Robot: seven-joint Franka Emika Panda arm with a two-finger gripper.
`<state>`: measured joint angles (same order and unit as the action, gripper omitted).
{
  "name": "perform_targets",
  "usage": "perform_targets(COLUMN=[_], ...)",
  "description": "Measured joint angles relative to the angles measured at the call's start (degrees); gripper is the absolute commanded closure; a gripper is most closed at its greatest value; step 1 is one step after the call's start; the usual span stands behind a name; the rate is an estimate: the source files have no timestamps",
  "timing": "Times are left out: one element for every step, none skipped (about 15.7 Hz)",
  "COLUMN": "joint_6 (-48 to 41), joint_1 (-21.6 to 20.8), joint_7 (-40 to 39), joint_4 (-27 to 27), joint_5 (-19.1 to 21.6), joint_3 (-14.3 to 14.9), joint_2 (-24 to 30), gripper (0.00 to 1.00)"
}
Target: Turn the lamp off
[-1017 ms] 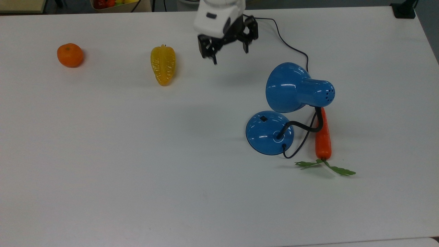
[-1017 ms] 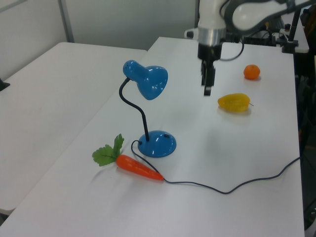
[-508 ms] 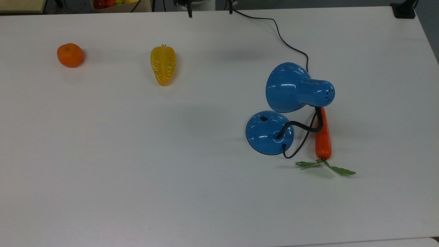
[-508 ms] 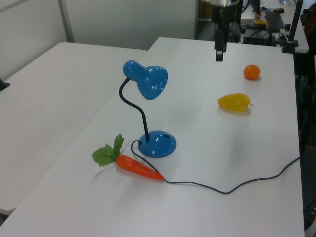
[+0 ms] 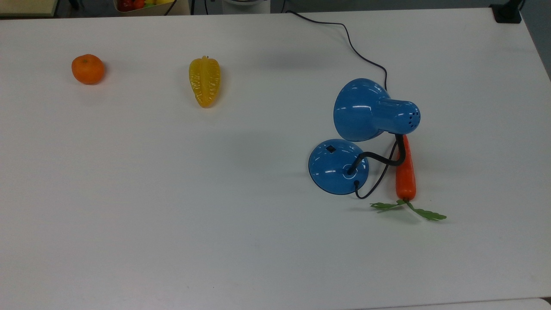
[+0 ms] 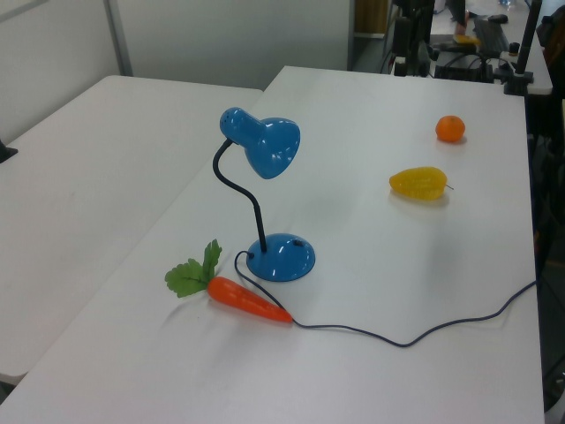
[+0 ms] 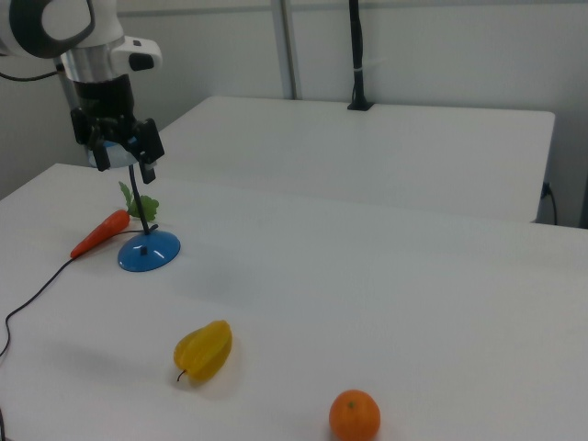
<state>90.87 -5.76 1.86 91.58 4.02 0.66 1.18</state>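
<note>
- In the right view the gripper (image 7: 122,161) is hanging high above the white table (image 7: 386,303) with its two black fingers (image 7: 147,147) spread apart, holding nothing.
- In the right view the lamp (image 7: 148,250) is sitting below the gripper, its round blue base resting flat on the table and its thin black neck rising up behind the fingers; the shade is hidden behind the gripper there.
- In the left view the lamp (image 6: 265,146) is standing upright, with its bell-shaped shade tilting down toward the left view's right.
- A small black switch (image 5: 330,149) is showing on top of the base in the top view.
- The black cord (image 5: 357,51) is trailing from the base across the table.
- A carrot (image 7: 101,233) with green leaves is lying just beside the base, down and to the right view's left of the gripper.
- A yellow starfruit (image 7: 204,350) and an orange (image 7: 355,415) are lying well apart from the gripper, toward the right view's lower edge.
</note>
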Motion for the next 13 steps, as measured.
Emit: perform_targets(joint_6=[0.7, 1.8, 3.0, 4.5, 5.6, 6.6, 7.4, 7.9, 8.0, 8.0, 8.0, 8.0, 8.0], joint_1=[0.0, 0.0, 0.0, 0.0, 0.0, 0.0, 0.0, 0.0, 0.0, 0.0, 0.0, 0.0, -0.1], joint_7=[-1.9, -3.8, -5.4, -7.4, -8.9, -9.9, -10.3, -10.4, -10.4, -10.2, -9.7, -9.0, -8.5], joint_4=[0.0, 0.0, 0.1, 0.3, 0.4, 0.5, 0.6, 0.6, 0.6, 0.6, 0.6, 0.6, 0.6], joint_5=[0.0, 0.0, 0.0, 0.0, 0.0, 0.0, 0.0, 0.0, 0.0, 0.0, 0.0, 0.0, 0.0], joint_3=[0.3, 0.7, 1.0, 1.3, 1.6, 1.8, 2.0, 2.1, 2.2, 2.3, 2.3, 2.3, 2.3], joint_2=[-0.1, -0.1, -0.2, -0.3, -0.5, -0.7, -0.8, -0.9, -0.8, -0.8, -0.8, -0.8, -0.8], gripper=[0.00, 0.00, 0.00, 0.00, 0.00, 0.00, 0.00, 0.00, 0.00, 0.00, 0.00, 0.00, 0.00])
